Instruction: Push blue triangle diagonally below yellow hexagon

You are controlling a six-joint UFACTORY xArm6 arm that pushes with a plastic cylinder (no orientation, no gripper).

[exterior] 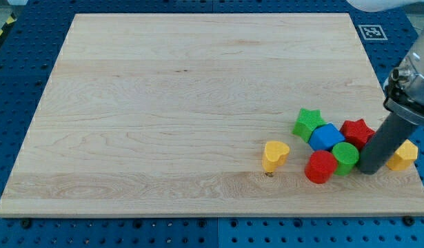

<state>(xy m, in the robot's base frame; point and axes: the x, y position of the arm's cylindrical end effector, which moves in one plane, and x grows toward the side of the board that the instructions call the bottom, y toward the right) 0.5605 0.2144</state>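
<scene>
A blue block [327, 137], its shape hard to make out, lies in a tight cluster at the board's lower right. It touches a green star [308, 124] on its left and a red star [357, 131] on its right. A yellow block [405, 156], probably the hexagon, sits near the board's right edge, partly hidden by my rod. My tip [370, 170] rests on the board between a green round block [347, 157] and the yellow block, to the lower right of the blue block.
A red round block [320, 167] lies left of the green round one. A yellow heart [275, 155] stands apart, further left. The wooden board's [163, 103] right edge runs just past the yellow block, on a blue pegboard base.
</scene>
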